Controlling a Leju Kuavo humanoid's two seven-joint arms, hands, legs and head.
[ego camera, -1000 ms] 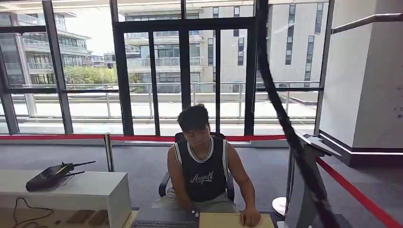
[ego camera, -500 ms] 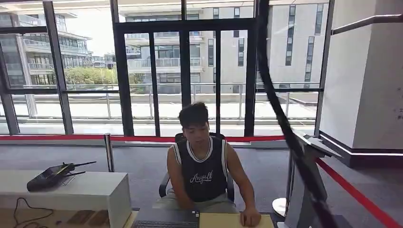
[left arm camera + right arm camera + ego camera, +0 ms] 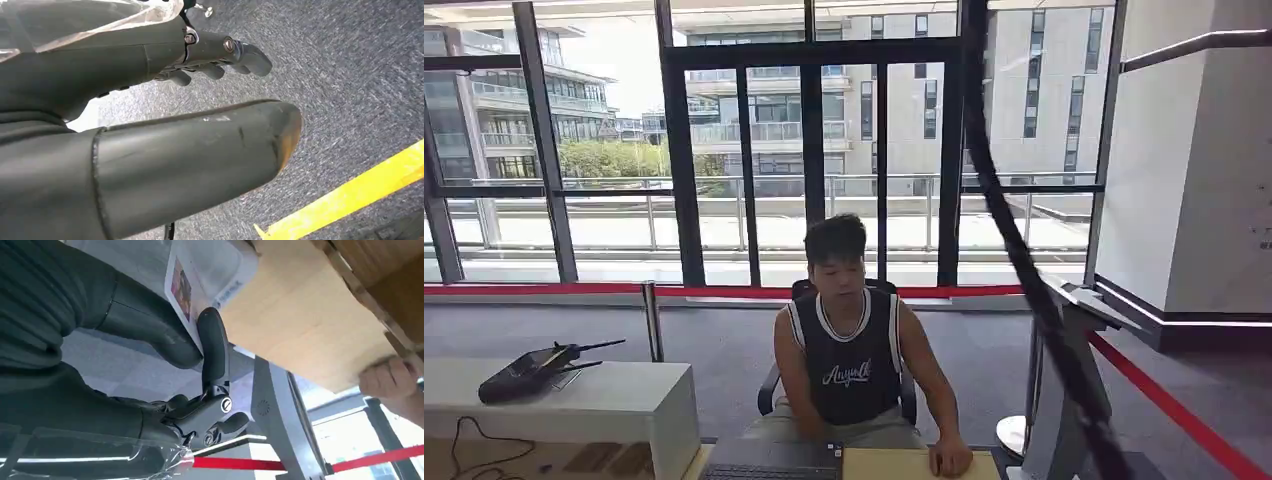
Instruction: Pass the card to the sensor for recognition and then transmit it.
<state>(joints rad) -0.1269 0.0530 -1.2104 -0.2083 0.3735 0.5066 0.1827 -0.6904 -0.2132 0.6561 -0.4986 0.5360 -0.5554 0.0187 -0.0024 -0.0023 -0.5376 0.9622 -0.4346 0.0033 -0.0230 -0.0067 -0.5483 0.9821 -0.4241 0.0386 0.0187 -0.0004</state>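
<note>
in the head view a person (image 3: 849, 345) in a dark sleeveless jersey is sitting in a chair at the far edge of a light wooden table (image 3: 904, 465), one hand (image 3: 949, 459) resting flat on the tabletop. a dark keyboard (image 3: 769, 471) is lying on the table beside the wooden surface. to the left a white counter (image 3: 614, 405) is carrying a black device with antennas (image 3: 529, 370). a red barrier tape (image 3: 1169, 405) is running across behind the person and down the right side, past a grey stand (image 3: 1064, 400). a dark cable (image 3: 1024, 260) is hanging diagonally close to the camera.

in the left wrist view the left hand (image 3: 215, 60) is hanging over grey carpet (image 3: 350, 75), its dark fingers (image 3: 250, 55) curling loosely inward with nothing in them, the thick thumb (image 3: 200, 155) lying apart from them. a yellow floor stripe (image 3: 350, 195) is crossing the carpet.

in the right wrist view the right hand (image 3: 200, 360) is pinching the card (image 3: 200, 280), a white card with a small coloured picture, between the thumb and a dark finger (image 3: 212, 350). the card is sitting just beside the underside edge of the wooden table (image 3: 300, 325). a person's hand (image 3: 392, 382) is gripping the table's edge nearby.
</note>
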